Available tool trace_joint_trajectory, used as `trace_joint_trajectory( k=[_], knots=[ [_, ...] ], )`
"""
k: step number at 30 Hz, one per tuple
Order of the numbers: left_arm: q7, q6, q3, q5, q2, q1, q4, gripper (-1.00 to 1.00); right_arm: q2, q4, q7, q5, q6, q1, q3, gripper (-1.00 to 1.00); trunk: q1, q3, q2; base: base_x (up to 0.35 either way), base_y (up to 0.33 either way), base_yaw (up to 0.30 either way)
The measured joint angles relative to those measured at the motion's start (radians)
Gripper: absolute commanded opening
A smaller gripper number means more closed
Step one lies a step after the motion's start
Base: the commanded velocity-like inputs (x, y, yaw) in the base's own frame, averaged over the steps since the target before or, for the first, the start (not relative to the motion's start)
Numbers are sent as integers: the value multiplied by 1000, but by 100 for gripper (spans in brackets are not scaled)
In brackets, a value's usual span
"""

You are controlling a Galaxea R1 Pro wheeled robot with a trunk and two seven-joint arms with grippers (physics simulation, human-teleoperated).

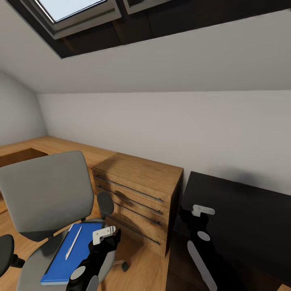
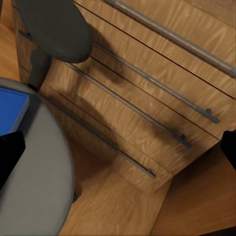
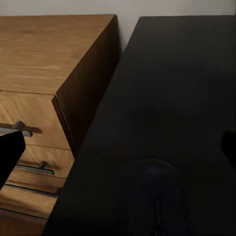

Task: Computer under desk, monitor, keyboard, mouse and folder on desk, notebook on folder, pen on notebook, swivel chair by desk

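Note:
The swivel chair (image 1: 44, 190), grey with black armrests, stands at the lower left. On its seat lies the blue folder (image 1: 64, 262) with the white pen (image 1: 74, 242) on top. My left gripper (image 1: 106, 236) hovers open over the seat's right edge, beside the folder (image 2: 10, 108). The black desk (image 1: 242, 218) is at the right. My right gripper (image 1: 201, 218) hangs open above its left end, and the small black mouse (image 3: 155, 196) sits on the desk top (image 3: 172, 88) just below it. Monitor, keyboard, computer and notebook are out of view.
A light wooden dresser (image 1: 137, 190) with long bar handles stands between chair and desk, against the white upright wall. The chair's right armrest (image 2: 54, 29) sits close to its drawers (image 2: 147, 98). A skylight (image 1: 68, 10) is overhead. Wood floor (image 1: 141, 270) shows between chair and dresser.

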Motion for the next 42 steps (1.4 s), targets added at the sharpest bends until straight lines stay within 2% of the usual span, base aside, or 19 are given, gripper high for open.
trace_joint_trajectory(
  k=[8,24,32,39,42],
  knots=[
    [0,1,0,0,0,0,0,100,0,-3,-38,0,-9,2,23,100,0,12,0,-29,11,0],
    [0,1,0,1,0,0,3,100,-1,0,-46,-2,-12,2,26,100,1,38,0,-296,118,-33],
    [-3,-3,-4,-2,0,0,100,100,1,25,-49,-2,-37,2,38,100,0,51,0,-272,109,-69],
    [-4,-7,-5,-3,0,-1,126,100,2,42,-115,-9,-66,14,86,100,0,62,0,-55,22,-76],
    [-3,-7,-3,-3,2,-1,128,100,2,59,-141,-11,-114,43,116,100,0,66,0,-12,5,-58]
  ],
)
